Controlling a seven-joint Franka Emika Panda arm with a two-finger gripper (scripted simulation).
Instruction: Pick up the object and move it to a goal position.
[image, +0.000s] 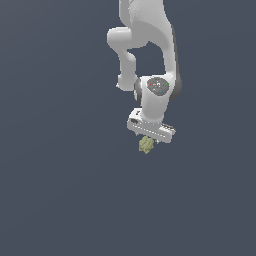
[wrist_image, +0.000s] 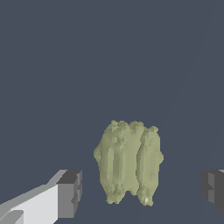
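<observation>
My white, smooth-shelled arm (image: 150, 45) reaches down from the top of the exterior view, and my claw (image: 148, 138) hangs under the wrist, pointing straight down at the flat, dark slate-blue worktop (image: 60, 190). The broad white body of the claw sits slightly tilted, its lower end toward the exterior view's right.

Just beneath it lies the small, lumpy olive-green chunk with a mottled, ridged surface (image: 145, 144). In the exterior view only part of it peeks out below the claw body; the rest is hidden behind it.

The wrist view shows things more plainly. The chunk (wrist_image: 127, 162) looks like several rounded vertical lobes fused together, paler along the ridges. My two dark grey finger pads (wrist_image: 70, 194) stand one on each side of it, with clear worktop showing between each pad and the chunk. So my claw (wrist_image: 142, 190) is spread wide and released, gripping nothing, with the chunk between the fingers but touching neither. The chunk sits closer to the pad with the white finger body showing than to the other pad, which is cut off by the picture's edge.

I cannot tell how high my fingertips are above the worktop.
</observation>
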